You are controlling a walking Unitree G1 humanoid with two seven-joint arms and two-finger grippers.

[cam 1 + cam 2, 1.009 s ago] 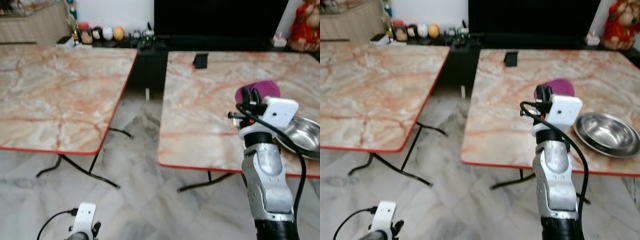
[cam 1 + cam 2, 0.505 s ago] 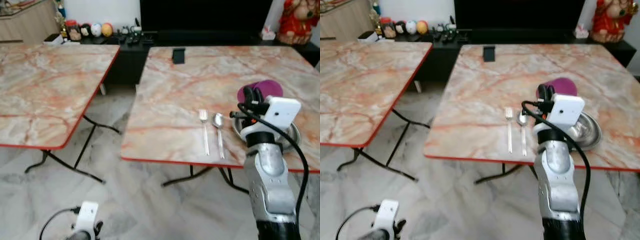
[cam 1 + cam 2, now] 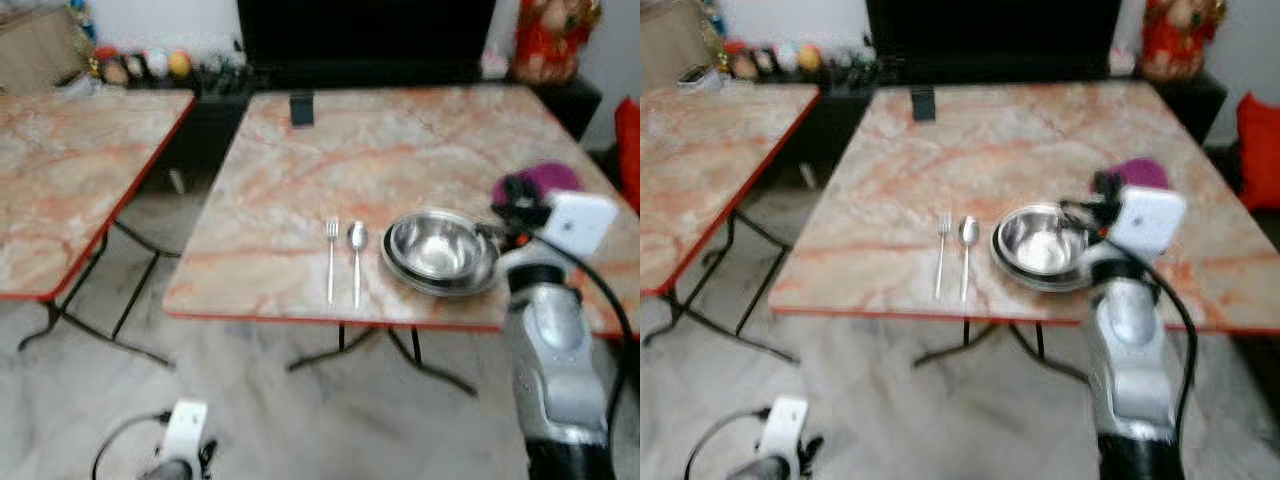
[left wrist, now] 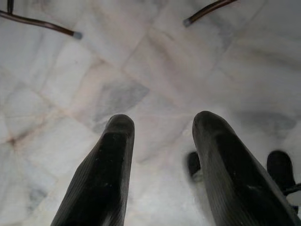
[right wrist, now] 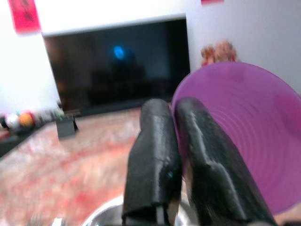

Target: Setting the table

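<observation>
Two tables (image 3: 300, 180) stood side by side on the marble floor, and the nearer one carried the setting so far: a fork (image 3: 331, 258) and spoon (image 3: 357, 260) lay parallel near its front edge, with a steel bowl (image 3: 441, 252) just beside them toward the right edge. The right gripper (image 5: 176, 141) hovered over that side of the table, fingers pinched on the rim of a purple cup (image 5: 244, 132), which hung above and behind the bowl, not yet set down. By my judgement the step in hand was carrying the cup to its place; the next move called for lowering it onto bare tabletop close to the bowl, upright, then letting go. The left gripper (image 4: 162, 136) hung idle low over the floor, its fingers apart and holding nothing. No brand, label or writing could be read; the head views were blurred.
</observation>
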